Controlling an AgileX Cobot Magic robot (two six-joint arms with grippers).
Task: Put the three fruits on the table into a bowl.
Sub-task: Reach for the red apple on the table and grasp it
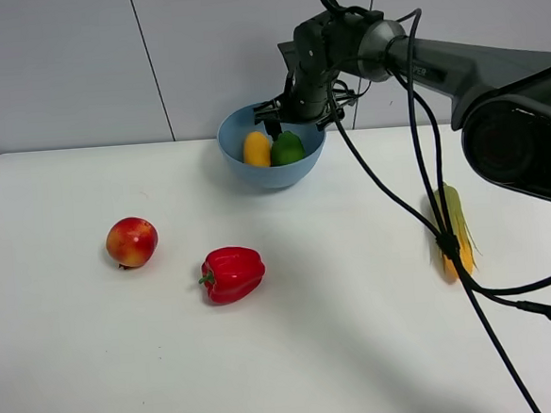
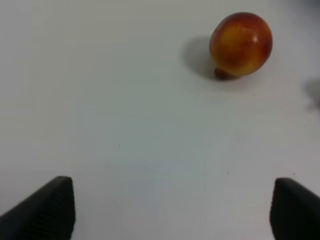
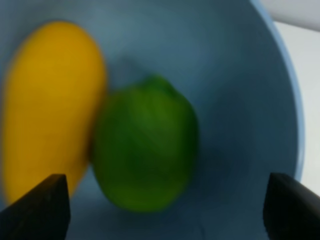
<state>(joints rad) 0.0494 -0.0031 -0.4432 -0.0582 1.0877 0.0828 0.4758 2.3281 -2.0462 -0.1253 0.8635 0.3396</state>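
Tools both spread wide, two fruits in the bowl and one out on the tabletop.

My right tool point(image 1: 300, 118) point(image 3: 162, 210) hangs just over the light-blue bowl point(image 1: 275, 175) point(image 3: 240, 75) at the far edge of the tabletop point(image 1: 360, 333), its fingers well apart and gripping nothing. Right under it, inside the bowl, the yellow-orange mango point(image 1: 255, 148) point(image 3: 50, 105) and the green lime point(image 1: 287, 149) point(image 3: 145, 145) lie side by side, touching. My left tool point(image 2: 172, 212) is spread just as wide over bare tabletop, also gripping nothing. The red-and-yellow fruit point(image 2: 241, 44) point(image 1: 131, 242) sits ahead of it, off to one side, its dark crown against the surface. Near that fruit lies a glossy red bell pepper point(image 1: 233, 273). A green-husked corn cob point(image 1: 454, 222) lies well apart on the right side, under my right arm's cables.
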